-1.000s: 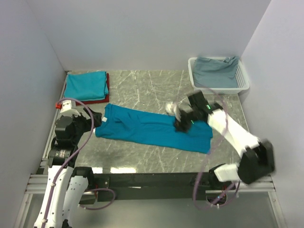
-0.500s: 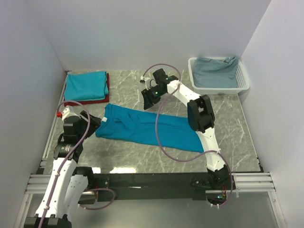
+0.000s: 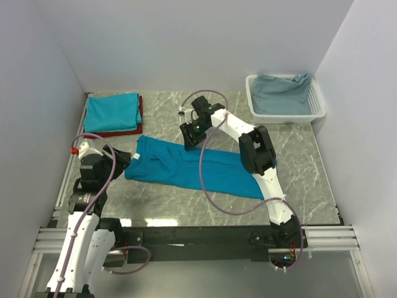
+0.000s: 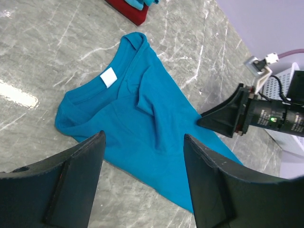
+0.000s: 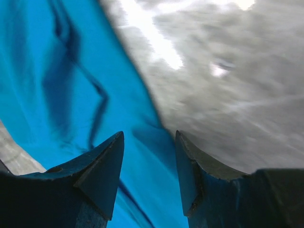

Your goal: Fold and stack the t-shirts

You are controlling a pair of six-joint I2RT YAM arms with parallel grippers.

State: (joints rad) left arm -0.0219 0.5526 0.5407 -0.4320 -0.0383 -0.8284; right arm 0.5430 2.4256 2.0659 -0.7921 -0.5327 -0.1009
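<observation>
Teal t-shirt (image 3: 180,166) lies by left end effector (image 4: 143,140) and right end effector (image 5: 148,137), both apart.

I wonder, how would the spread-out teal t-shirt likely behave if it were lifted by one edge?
Probably floppy: the teal t-shirt lies creased and folded over itself. It would likely drape and drag across the table, and it seems light, being thin cloth.

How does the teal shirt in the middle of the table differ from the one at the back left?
The middle shirt lies long and loose; the back-left shirt is a neat folded rectangle. The middle shirt rests on the bare table; the back-left shirt sits on a dark red shirt. Both are bright teal.
</observation>
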